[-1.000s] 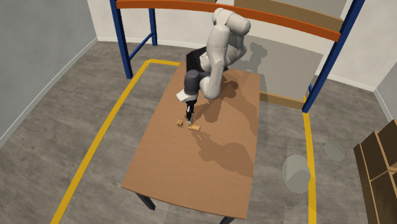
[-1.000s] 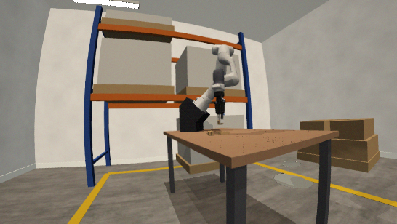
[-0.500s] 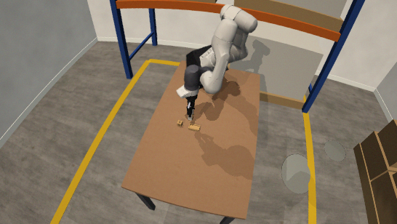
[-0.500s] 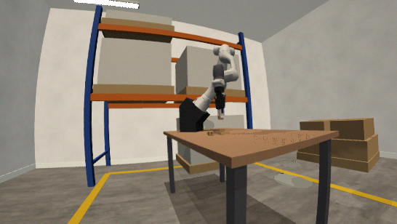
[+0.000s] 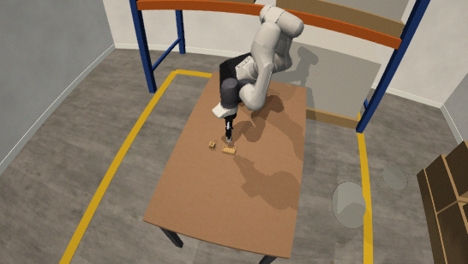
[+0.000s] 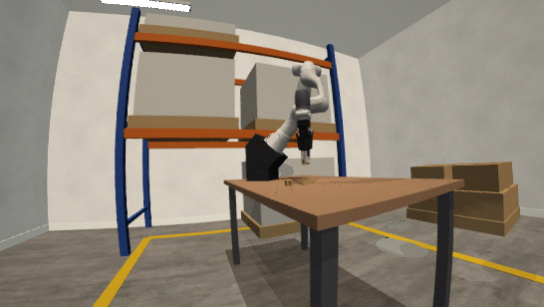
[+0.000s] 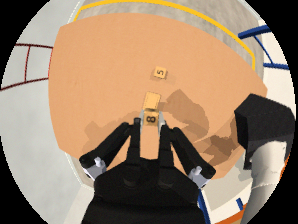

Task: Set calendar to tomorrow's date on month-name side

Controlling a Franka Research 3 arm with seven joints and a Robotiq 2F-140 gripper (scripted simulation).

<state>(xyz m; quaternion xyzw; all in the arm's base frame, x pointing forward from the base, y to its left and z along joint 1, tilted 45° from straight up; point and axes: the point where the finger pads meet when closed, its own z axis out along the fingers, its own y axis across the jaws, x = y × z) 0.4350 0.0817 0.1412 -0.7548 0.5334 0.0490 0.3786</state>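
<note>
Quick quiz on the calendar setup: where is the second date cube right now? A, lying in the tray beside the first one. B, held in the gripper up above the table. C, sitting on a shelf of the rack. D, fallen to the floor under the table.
B: the gripper is shut on one cube, lifted above the tray, while the other cube sits on the table beside the tray.
</note>
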